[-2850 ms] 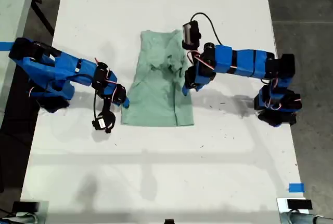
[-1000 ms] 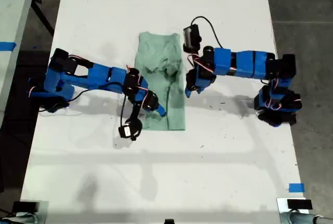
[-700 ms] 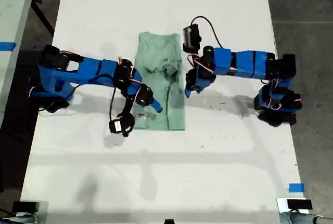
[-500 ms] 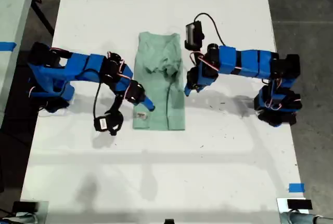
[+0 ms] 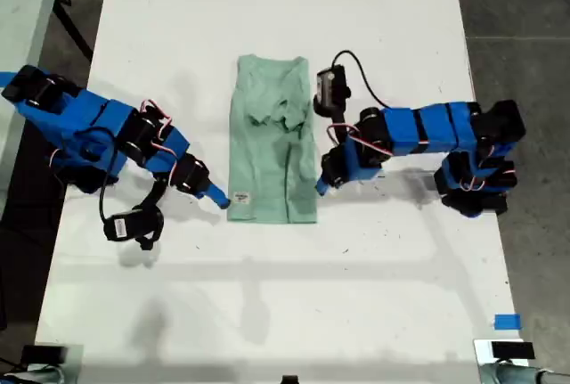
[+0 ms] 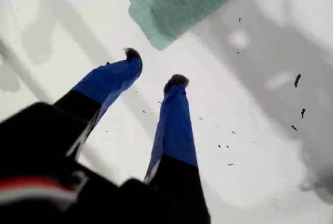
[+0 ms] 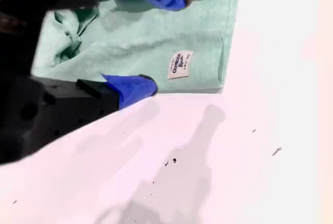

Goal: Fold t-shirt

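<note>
Our first gripper (image 6: 154, 68) hangs spread and empty just off a corner of the t-shirt (image 5: 272, 141), on its exterior-view right. Our second gripper (image 7: 166, 42), spread and empty, points at the labelled hem corner from the exterior view's left. The t-shirt lies folded narrow mid-table (image 5: 267, 295).

A long white worktop (image 5: 285, 295) runs through the middle of the exterior view, its surface flecked with small dark specks and crossed by soft grey shadows. Dark grey concrete floor (image 5: 521, 10) shows along both sides. A small strip of blue tape (image 5: 507, 322) sits near the worktop's lower corner at the exterior view's right. The light is even and bright.
</note>
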